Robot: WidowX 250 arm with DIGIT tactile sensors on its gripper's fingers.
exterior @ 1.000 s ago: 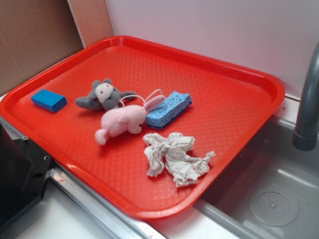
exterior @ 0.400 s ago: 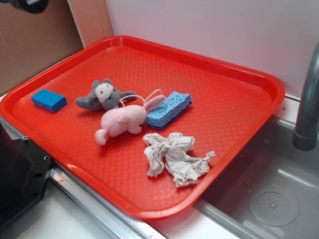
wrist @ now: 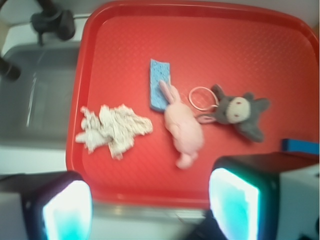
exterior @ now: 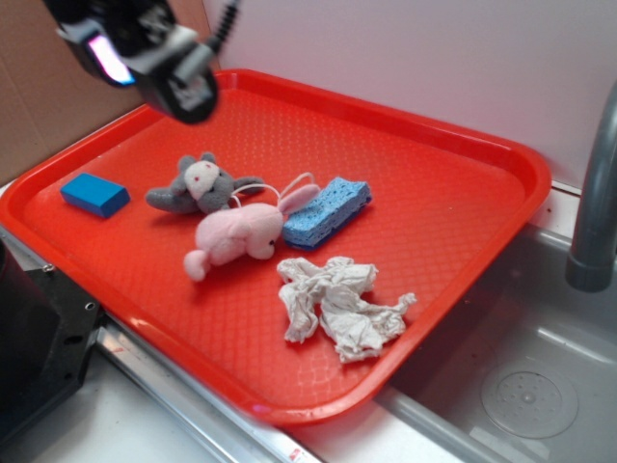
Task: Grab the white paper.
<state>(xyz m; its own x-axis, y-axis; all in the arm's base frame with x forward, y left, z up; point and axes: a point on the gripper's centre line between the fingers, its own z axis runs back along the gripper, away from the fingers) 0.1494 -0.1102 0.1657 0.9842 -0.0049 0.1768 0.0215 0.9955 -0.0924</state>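
I see the white paper (exterior: 339, 307) lying crumpled on the red tray (exterior: 453, 193), toward the tray's sink-side edge, with nothing on top of it. Just beside it, toward the tray's middle, is the pink plush bunny (exterior: 241, 231), close to the paper but apart from it in both views. The bunny's ears touch the light blue sponge (exterior: 328, 210); a thin pale loop (wrist: 201, 96) lies between the bunny and the grey plush mouse (exterior: 201, 185). A darker blue block (exterior: 94, 194) sits alone by the far tray edge, well apart from the paper. The sink (exterior: 540, 376) with its grey faucet pipe (exterior: 596, 207) runs along the paper's side of the tray. My hand (exterior: 154, 53) hangs high above the tray's back corner, over the mouse end, well away from the paper and blurred in the exterior view. In the wrist view the two fingers (wrist: 235, 202) frame the bottom edge wide apart, with nothing between them, so it's open and empty; the paper shows left of centre there.
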